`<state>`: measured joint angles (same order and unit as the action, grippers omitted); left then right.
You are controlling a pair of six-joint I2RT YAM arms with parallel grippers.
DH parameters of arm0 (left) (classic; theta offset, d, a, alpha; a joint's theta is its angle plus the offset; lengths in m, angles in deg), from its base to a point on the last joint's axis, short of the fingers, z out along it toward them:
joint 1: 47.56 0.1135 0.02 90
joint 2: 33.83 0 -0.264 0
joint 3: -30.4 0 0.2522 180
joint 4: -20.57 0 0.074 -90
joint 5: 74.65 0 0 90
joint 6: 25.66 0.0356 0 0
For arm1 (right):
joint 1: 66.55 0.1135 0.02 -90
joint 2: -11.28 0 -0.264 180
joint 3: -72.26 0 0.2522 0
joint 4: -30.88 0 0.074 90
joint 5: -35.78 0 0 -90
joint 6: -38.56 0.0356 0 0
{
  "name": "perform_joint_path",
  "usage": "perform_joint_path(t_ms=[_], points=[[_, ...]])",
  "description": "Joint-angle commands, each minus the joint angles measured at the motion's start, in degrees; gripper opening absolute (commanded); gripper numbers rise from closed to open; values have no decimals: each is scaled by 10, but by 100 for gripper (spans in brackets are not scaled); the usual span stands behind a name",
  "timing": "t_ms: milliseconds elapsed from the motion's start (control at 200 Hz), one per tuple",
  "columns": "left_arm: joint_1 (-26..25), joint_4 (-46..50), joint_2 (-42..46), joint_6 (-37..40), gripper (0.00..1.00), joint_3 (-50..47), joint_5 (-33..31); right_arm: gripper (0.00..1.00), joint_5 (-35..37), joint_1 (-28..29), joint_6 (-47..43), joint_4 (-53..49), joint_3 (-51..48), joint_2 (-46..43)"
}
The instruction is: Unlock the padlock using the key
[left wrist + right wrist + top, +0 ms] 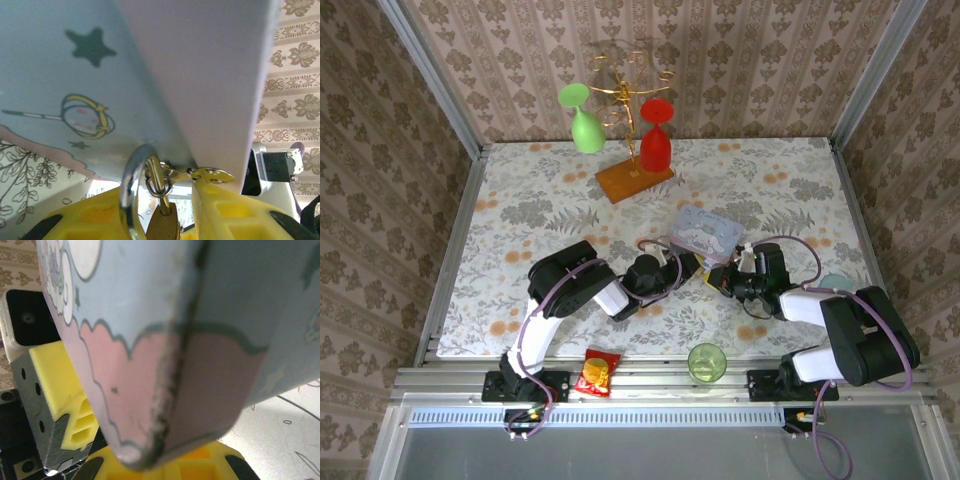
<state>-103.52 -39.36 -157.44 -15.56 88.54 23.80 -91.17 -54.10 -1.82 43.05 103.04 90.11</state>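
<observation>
A pale-blue tin (706, 231) lies mid-table; both wrist views look at it from close up (100, 75) (165, 340). The padlock hangs at its latch (212, 175): a silver shackle (129, 187) runs through a small ring, with the brass body (162, 226) below it. My left gripper (692, 268) (157, 220) is open, its yellow fingers (235, 215) on either side of the padlock with light showing beside the body. My right gripper (725, 278) (170, 472) is shut just under the tin's pink corner. The key is hidden.
A wooden-based gold rack (634, 181) holding a green glass (585, 128) and a red glass (656, 145) stands at the back. Near the front edge sit a green cup (706, 362) and a red-yellow packet (598, 372). The two arms meet closely at the tin.
</observation>
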Motion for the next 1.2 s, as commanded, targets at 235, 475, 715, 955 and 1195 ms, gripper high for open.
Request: perform_joint_path(t_ms=[235, 475, 715, 955, 1195], points=[[-3, -7, -3, 28, 14, 3, 5, 0, 64, 20, 16, -44, -28, -76], [-8, -8, -3, 16, 7, 3, 4, 0, 110, 31, 1, -12, -30, -95], [-26, -7, -4, 7, 6, 18, -4, 0, 137, 38, 60, 93, -34, -70], [-28, -8, -5, -7, 5, 20, -2, 0, 238, 86, -6, 21, -15, -99], [-28, -9, -1, -12, 5, 14, -11, 4, 218, 82, -41, -57, 18, -111]])
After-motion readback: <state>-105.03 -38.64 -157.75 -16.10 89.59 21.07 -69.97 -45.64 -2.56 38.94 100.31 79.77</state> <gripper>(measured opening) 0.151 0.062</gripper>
